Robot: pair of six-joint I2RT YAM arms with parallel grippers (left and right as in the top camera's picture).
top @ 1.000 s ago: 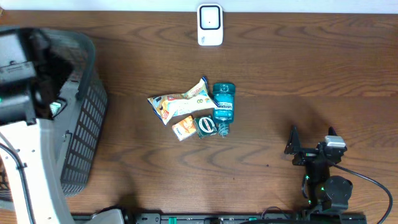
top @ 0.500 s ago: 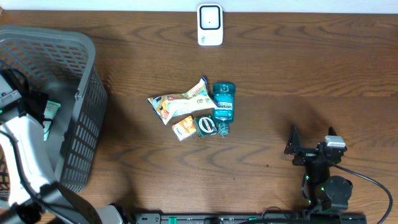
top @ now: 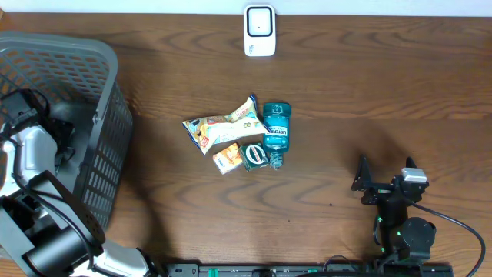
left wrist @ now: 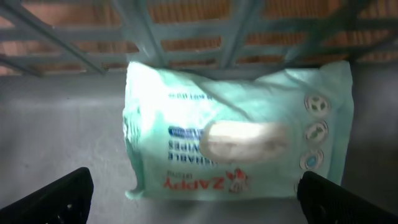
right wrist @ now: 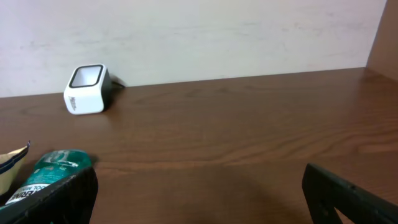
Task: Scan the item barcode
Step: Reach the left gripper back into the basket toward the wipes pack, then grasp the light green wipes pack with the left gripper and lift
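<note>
A mint-green pack of wet wipes (left wrist: 239,134) lies flat on the grey basket floor against the slatted wall, filling the left wrist view. My left gripper (left wrist: 199,200) hovers just in front of it, open, its fingertips (left wrist: 59,196) wide at both lower corners and touching nothing. In the overhead view the left arm (top: 31,154) reaches down into the basket (top: 108,154) and hides the pack. The white barcode scanner (top: 260,31) stands at the table's far edge. My right gripper (top: 384,181) rests open and empty at the near right.
A snack bag (top: 223,127), a teal mouthwash bottle (top: 277,131), a small orange packet (top: 227,158) and a green square packet (top: 254,155) lie clustered mid-table. The right wrist view shows the scanner (right wrist: 87,90) and the bottle (right wrist: 53,171) to the left.
The left arm has dropped from above the basket's rim down into the basket, covering the wipes pack in the overhead view. The right arm has stayed still.
</note>
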